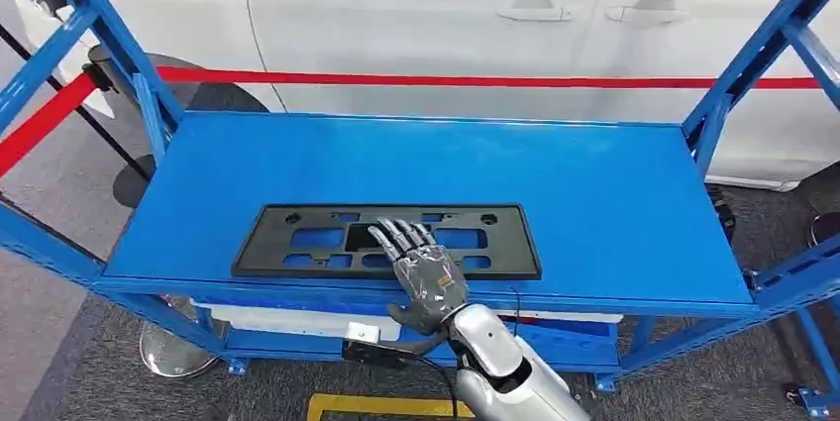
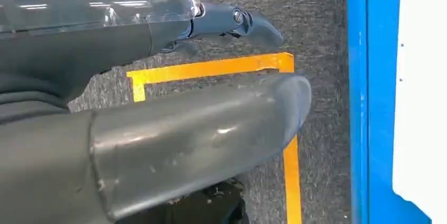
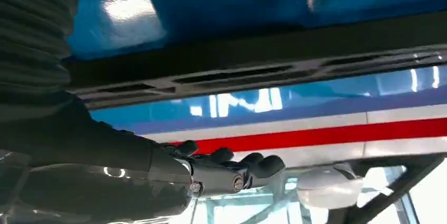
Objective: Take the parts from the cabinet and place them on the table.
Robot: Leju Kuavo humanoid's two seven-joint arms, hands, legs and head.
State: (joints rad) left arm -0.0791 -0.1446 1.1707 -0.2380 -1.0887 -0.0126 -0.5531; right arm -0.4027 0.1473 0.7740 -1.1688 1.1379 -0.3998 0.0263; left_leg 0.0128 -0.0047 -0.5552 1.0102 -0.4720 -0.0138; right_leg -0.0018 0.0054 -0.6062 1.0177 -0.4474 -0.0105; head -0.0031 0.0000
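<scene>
A flat black plate-frame part with several cut-outs lies near the front edge of the blue cabinet shelf. My right hand reaches over that front edge, fingers stretched out flat above the part's middle and thumb out to the side, holding nothing. In the right wrist view the part runs edge-on across the picture, and the dark fingers stay a little apart from it. My left hand hangs by the cabinet over the floor, with nothing in it.
Blue slanted uprights frame the shelf on both sides. Behind it stand a white car and a red barrier tape. A lower shelf carries white material. Yellow floor tape marks the grey carpet beside a blue post.
</scene>
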